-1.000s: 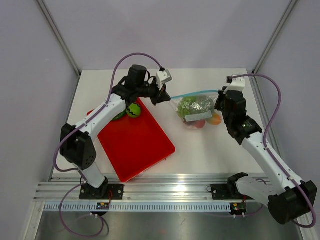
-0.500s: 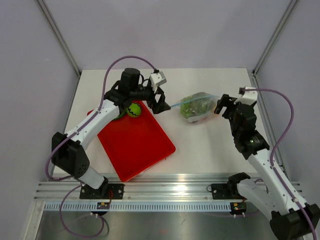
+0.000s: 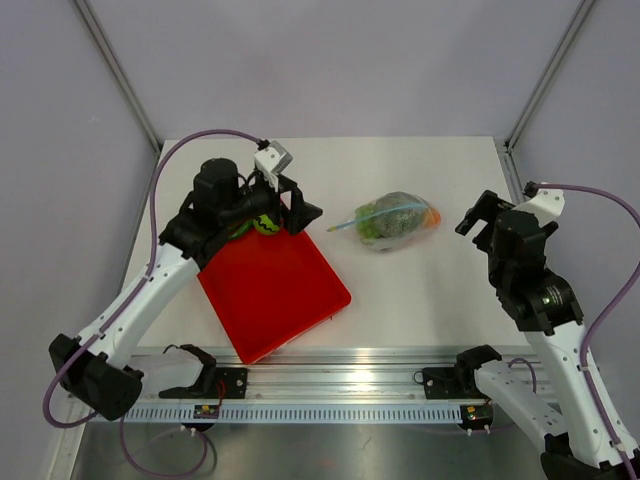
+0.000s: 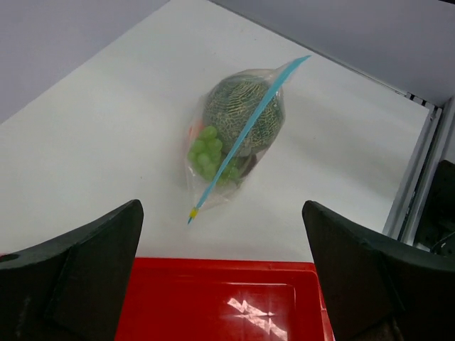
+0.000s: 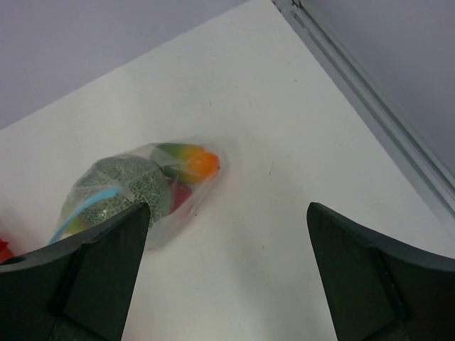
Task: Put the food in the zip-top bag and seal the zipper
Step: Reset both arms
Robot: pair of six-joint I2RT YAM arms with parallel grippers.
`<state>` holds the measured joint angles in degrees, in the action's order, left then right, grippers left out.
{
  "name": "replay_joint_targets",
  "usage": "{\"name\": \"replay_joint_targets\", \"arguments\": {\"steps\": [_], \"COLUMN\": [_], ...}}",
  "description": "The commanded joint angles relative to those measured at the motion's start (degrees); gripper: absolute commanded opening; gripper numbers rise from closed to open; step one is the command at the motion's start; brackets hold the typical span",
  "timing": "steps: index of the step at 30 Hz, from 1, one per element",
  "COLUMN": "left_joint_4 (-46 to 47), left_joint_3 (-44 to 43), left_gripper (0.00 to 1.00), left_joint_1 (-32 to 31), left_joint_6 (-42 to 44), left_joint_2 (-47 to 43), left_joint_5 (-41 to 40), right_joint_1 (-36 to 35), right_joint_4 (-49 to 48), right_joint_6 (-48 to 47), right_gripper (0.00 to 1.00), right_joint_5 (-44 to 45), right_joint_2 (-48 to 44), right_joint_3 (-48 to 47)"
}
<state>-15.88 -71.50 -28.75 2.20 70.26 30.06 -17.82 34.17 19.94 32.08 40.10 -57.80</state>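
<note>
Top external view puts the zip-top bag [image 3: 396, 220] on the white table [image 3: 400, 300], between your two grippers and touching neither. Your left gripper [image 3: 298, 208] hangs with its fingers spread wide and nothing between them. The bag lies ahead of it, off toward your right arm. Your right gripper [image 3: 478, 212] is spread wide as well and holds nothing, with the bag ahead of it toward your left arm.

From the left wrist, the left gripper [image 4: 222, 207] looks straight at the bag [image 4: 264, 84]. The red tray [image 4: 220, 298] sits directly below the fingers, and the bag rests on the table just past its edge. The zipper [image 4: 245, 135] runs as a light blue strip slanting across the top of the bag, its near end pointing back at the gap between your fingers. You cannot tell whether it is pressed shut. Through the plastic you can see the netted melon [image 4: 238, 106] and the green grapes [image 4: 206, 153].

From the right wrist, the right gripper [image 5: 227, 207] has the bag [image 5: 135, 192] ahead and to its left, with the orange-green mango [image 5: 190, 160] at the nearer end.
</note>
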Motion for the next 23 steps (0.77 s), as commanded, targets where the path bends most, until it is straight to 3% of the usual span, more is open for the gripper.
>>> {"name": "replay_joint_targets", "arguments": {"steps": [1, 8, 14, 23], "left_joint_4": [4.98, 1.56, 0.32, -4.07], "left_joint_3": [5.84, 13.32, 19.63, 22.02], "left_gripper": [0.97, 0.97, 0.98, 0.99], "left_joint_1": [0.01, -0.08, -0.08, -0.08], "left_joint_6": [-9.38, -13.36, -13.36, -15.81], "left_joint_2": [-3.19, -8.64, -15.67, -17.17], "left_joint_5": [-10.80, -22.76, -29.25, -38.14], "right_joint_1": [0.33, 0.33, 0.33, 0.33], "right_joint_4": [18.16, 23.05, 22.95, 22.69], "right_joint_6": [11.85, 22.50, 24.26, 25.22], "right_gripper": [0.99, 1.00, 0.99, 1.00], "right_joint_5": [5.89, 3.61, 5.88, 8.61], "right_joint_2": [5.16, 8.78, 4.12, -0.19], "right_joint_3": [-4.86, -4.26, -0.92, 1.11]}}
